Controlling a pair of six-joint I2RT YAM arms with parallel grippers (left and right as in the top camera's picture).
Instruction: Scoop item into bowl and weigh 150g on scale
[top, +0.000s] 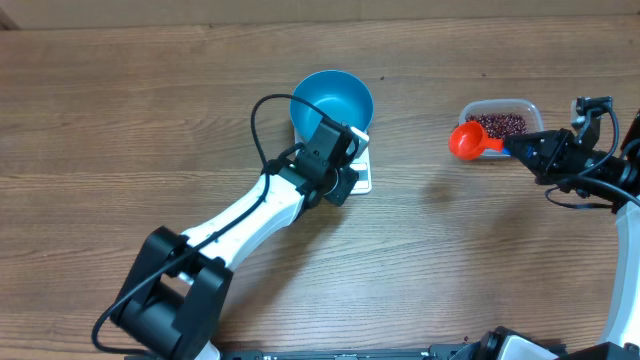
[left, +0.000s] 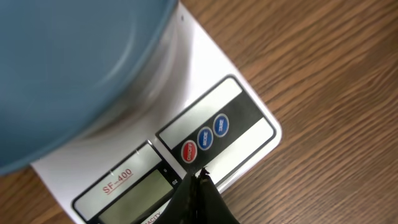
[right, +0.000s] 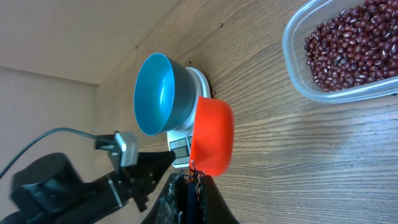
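The blue bowl stands on the white scale. My left gripper is shut and empty, its tip down at the scale's button panel, right beside the red button; the bowl fills the upper left there. My right gripper is shut on the blue handle of an orange-red scoop, which hovers just left of the beans. In the right wrist view the scoop sticks out from my gripper, with the beans at the upper right. The scoop's hollow looks empty from overhead.
The beans lie in a clear plastic tub at the right of the wooden table. My left arm runs diagonally from the front left up to the scale. The table's back edge meets a beige wall.
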